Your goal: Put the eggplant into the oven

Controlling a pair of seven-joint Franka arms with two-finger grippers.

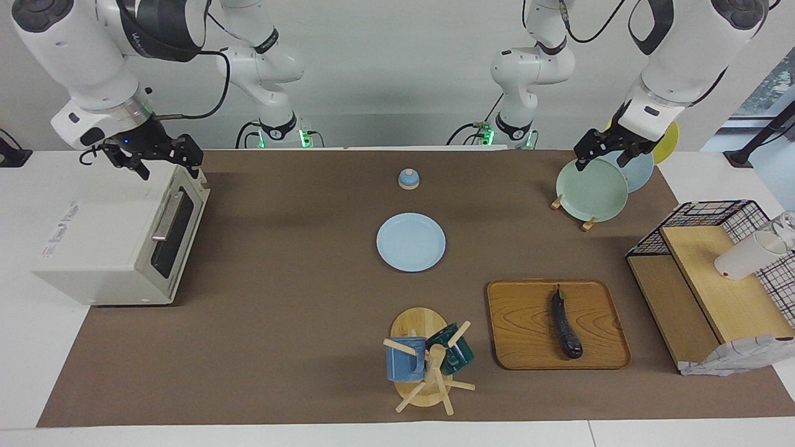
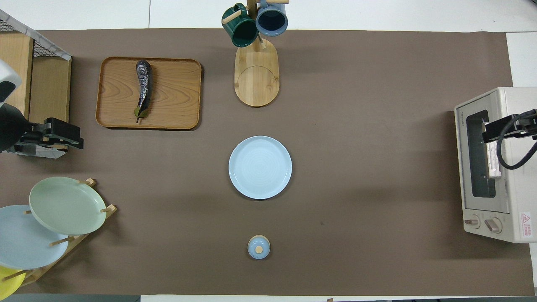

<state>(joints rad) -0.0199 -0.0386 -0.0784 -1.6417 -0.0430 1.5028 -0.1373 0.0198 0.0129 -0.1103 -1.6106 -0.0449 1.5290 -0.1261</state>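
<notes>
While the eggplant [image 1: 566, 324] just lies on the wooden tray [image 1: 528, 347] toward the left arm's end, oven [image 1: 118, 242] door shut, the right gripper [image 1: 163, 159] hangs over the oven and the left gripper [image 1: 612, 149] near the plate rack [image 1: 587, 189], and honestly can't tell either one's finger state.

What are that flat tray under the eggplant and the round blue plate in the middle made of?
The tray looks like wood: brown, with wavy grain lines and a matte finish. The plate looks like glazed ceramic, pale blue and smooth with faint rings, though it may be plastic. The eggplant lying on the tray has glossy dark skin.
</notes>
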